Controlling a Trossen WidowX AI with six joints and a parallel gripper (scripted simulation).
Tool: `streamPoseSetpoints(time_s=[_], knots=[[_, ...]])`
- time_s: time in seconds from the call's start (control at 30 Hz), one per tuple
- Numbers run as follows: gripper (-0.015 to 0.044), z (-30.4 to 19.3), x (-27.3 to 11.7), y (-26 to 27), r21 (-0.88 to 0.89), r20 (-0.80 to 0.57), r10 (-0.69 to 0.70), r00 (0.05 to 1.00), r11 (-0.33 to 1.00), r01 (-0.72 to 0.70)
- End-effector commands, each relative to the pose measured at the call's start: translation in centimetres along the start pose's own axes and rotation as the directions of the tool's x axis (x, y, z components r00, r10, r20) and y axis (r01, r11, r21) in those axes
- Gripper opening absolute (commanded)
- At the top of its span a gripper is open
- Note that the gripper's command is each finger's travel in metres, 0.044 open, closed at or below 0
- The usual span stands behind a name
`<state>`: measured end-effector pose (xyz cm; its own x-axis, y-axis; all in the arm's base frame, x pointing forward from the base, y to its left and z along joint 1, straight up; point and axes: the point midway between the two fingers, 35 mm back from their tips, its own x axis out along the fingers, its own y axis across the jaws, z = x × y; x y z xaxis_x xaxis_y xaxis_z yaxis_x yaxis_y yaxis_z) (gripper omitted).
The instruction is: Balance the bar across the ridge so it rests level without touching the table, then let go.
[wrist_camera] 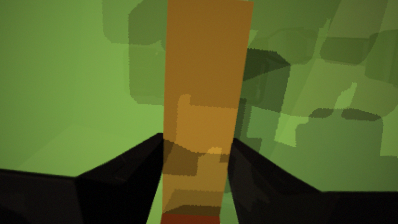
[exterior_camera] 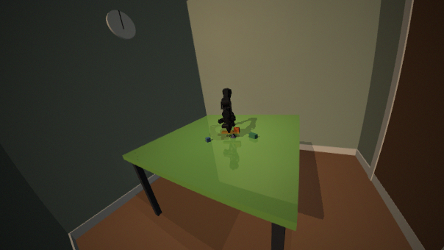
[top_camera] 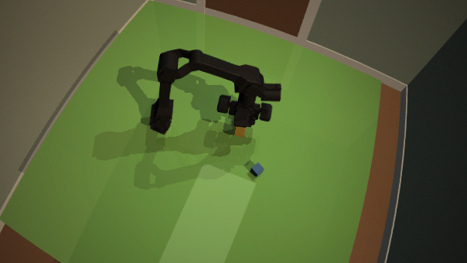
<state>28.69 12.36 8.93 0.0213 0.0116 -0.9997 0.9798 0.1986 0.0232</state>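
The orange bar (top_camera: 240, 131) (exterior_camera: 224, 132) (wrist_camera: 205, 60) is between the fingers of my gripper (top_camera: 240, 125) (exterior_camera: 229, 131) (wrist_camera: 196, 143), which is shut on it. In the wrist view the bar runs away from the fingers toward the top edge. A red-orange block (exterior_camera: 237, 129) (wrist_camera: 191, 219) is at one end of the bar. In the exterior view the bar looks roughly level. A small purple piece (exterior_camera: 233, 136), apparently the ridge, shows just below it. It is hidden in the other views, and I cannot tell whether the bar touches it.
A small blue cube (top_camera: 257, 169) (exterior_camera: 208, 140) lies on the green table (top_camera: 309, 193) (exterior_camera: 257, 173), off to one side of the bar. A dark green block (exterior_camera: 253, 135) lies to the right of the bar in the exterior view. The arm's shadows cross the table.
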Motion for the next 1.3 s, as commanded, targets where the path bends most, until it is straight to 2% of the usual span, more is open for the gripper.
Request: streamPoseSetpoints(time_s=[0.0,0.53,0.73,0.77,1.27], knots=[[0.0000,0.00,0.00,0.00,0.000,0.000,0.000,1.000,1.000,0.000],[0.0000,0.00,0.00,0.00,0.000,0.000,0.000,1.000,1.000,0.000],[0.0157,0.00,0.00,0.00,0.000,0.000,0.000,1.000,1.000,0.000],[0.0167,0.00,0.00,0.00,0.000,0.000,0.000,1.000,1.000,0.000],[0.0168,0.00,0.00,0.00,0.000,0.000,0.000,1.000,1.000,0.000]])
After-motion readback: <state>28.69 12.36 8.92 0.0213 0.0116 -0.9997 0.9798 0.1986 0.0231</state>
